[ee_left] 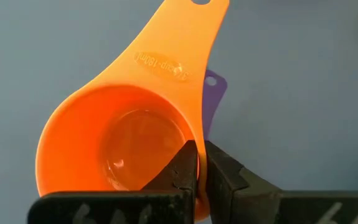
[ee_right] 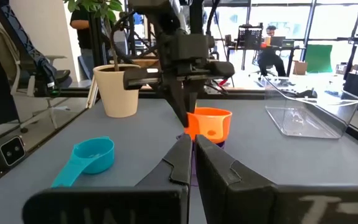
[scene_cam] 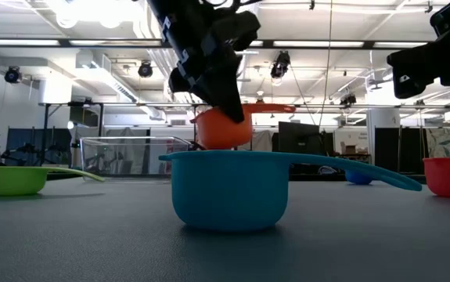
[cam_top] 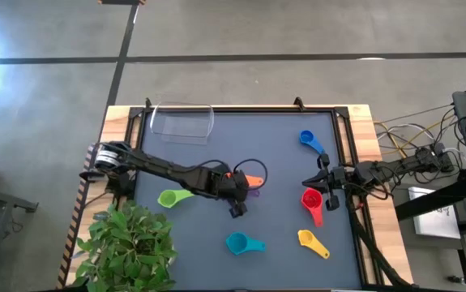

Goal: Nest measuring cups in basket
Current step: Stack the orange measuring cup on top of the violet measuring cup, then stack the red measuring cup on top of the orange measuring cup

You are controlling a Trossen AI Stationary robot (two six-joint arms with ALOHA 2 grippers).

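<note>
My left gripper (cam_top: 238,192) is at the table's middle, shut on the orange cup (ee_left: 122,149), which hangs above the table (scene_cam: 221,129). Only the handle of the purple cup (ee_left: 213,93) shows beneath it. The green cup (cam_top: 172,197) rests on the table to the left and the teal cup (cam_top: 241,242) nearer the front. The yellow (cam_top: 314,242), red (cam_top: 312,200) and blue (cam_top: 309,141) cups lie to the right. The clear basket (cam_top: 182,122) stands at the far left. My right gripper (ee_right: 192,149) is shut and empty, just beyond the red cup. My left gripper pinches the orange cup's wall at the rim (ee_left: 194,146), next to the base of the handle. One finger (ee_left: 182,168) is inside the bowl and the other (ee_left: 225,177) outside. The fingers come from above, pointing down. The cup is lifted clear, upright, with its handle (scene_cam: 275,108) level.
A potted plant (cam_top: 127,243) stands at the near left corner. Wooden rails (cam_top: 361,146) border the dark mat. Open mat lies between the basket and the blue cup. Cables run off the right edge (cam_top: 415,154).
</note>
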